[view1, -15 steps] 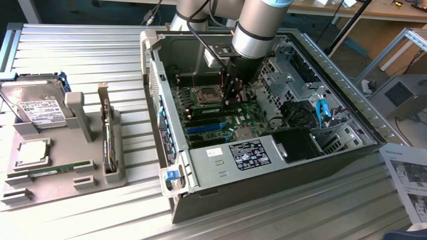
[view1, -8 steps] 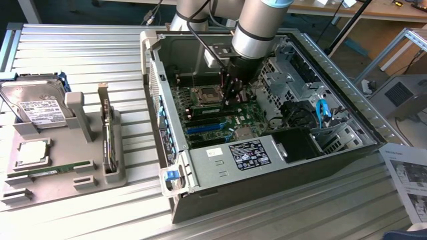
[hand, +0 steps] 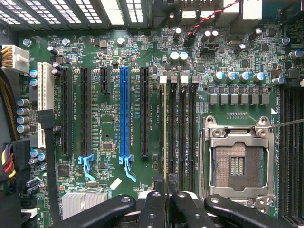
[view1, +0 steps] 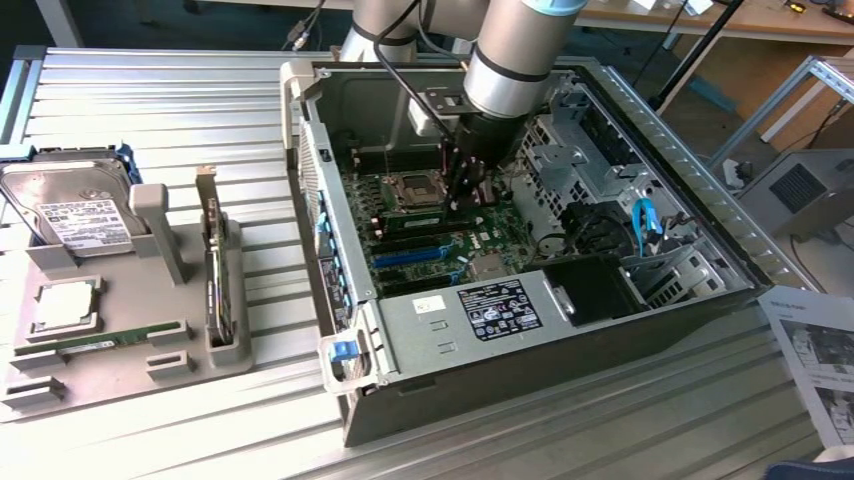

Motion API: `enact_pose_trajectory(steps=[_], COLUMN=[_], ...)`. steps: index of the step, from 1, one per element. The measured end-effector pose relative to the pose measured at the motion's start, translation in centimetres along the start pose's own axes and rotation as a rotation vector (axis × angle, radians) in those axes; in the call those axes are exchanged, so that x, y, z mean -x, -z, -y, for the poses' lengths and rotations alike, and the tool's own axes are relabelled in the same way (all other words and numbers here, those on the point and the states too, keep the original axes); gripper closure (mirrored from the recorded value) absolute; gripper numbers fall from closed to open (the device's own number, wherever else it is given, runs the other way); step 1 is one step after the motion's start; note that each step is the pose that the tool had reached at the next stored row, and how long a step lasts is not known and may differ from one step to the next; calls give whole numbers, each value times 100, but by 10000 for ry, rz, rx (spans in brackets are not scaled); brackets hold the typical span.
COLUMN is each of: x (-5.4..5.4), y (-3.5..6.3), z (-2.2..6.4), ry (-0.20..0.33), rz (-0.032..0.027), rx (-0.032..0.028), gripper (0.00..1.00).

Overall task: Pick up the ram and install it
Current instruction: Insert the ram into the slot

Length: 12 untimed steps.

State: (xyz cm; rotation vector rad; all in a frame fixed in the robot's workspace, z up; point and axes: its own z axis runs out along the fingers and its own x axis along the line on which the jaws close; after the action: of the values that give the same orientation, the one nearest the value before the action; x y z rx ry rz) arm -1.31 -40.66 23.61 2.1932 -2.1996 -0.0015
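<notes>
Hovering low over the motherboard, the gripper point(hand: 165, 192) is seen shut on the ram point(hand: 165, 133). The ram is held edge-on as a thin strip between the dark fingers point(hand: 153, 209) and is lined up over a memory slot beside the processor socket point(hand: 239, 161). The pick-up is judged to be done, and the step in hand is judged to be the seating of the stick. Whether its lower edge is already touching the slot cannot be told.

For seating, the stick must be kept parallel to the slot and square over it, and it must be pressed evenly along its length. Whether the white latches point(hand: 163, 79) at the slot's end stand open cannot be told.

The socket lies open and empty. The black and blue card slots point(hand: 124, 114) are ranged beyond the memory slots point(hand: 183, 133) from it. The open computer case point(view1: 400, 320) around the socket is laid on a slatted metal table point(view1: 174, 100). Well apart from the socket, outside the case, a grey tray point(view1: 127, 368) is set, with a hard drive point(view1: 74, 210), an upright expansion card point(view1: 214, 270) and another green stick point(view1: 127, 337) in it. Wooden benches point(view1: 747, 20) and a printed sheet point(view1: 814, 350) are seen farther off.
</notes>
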Motion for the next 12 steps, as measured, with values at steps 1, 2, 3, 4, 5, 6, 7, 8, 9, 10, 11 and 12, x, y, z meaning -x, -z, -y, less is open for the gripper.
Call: enact_pose_trajectory(steps=[1, 2, 3, 4, 5, 6, 7, 8, 9, 10, 11, 12], x=[0, 0, 0, 1, 1, 0, 0, 0, 1, 1, 1, 2], y=[0, 0, -3, -10, -14, -19, -25, -28, -30, -34, -38, -46], z=[0, 0, 0, 0, 0, 0, 1, 1, 1, 1, 1, 1], ry=[0, 0, -1, 0, -1, 0, 0, 0, 0, 0, 0, 0], rz=[0, 0, 1, 4, 2, 1, 1, 0, 0, 1, 4, 4], rx=[0, 0, 0, -1, -1, 0, 0, 0, 1, 0, 0, 0], gripper=[88, 88, 88, 88, 88, 88, 88, 88, 88, 88, 88, 88])
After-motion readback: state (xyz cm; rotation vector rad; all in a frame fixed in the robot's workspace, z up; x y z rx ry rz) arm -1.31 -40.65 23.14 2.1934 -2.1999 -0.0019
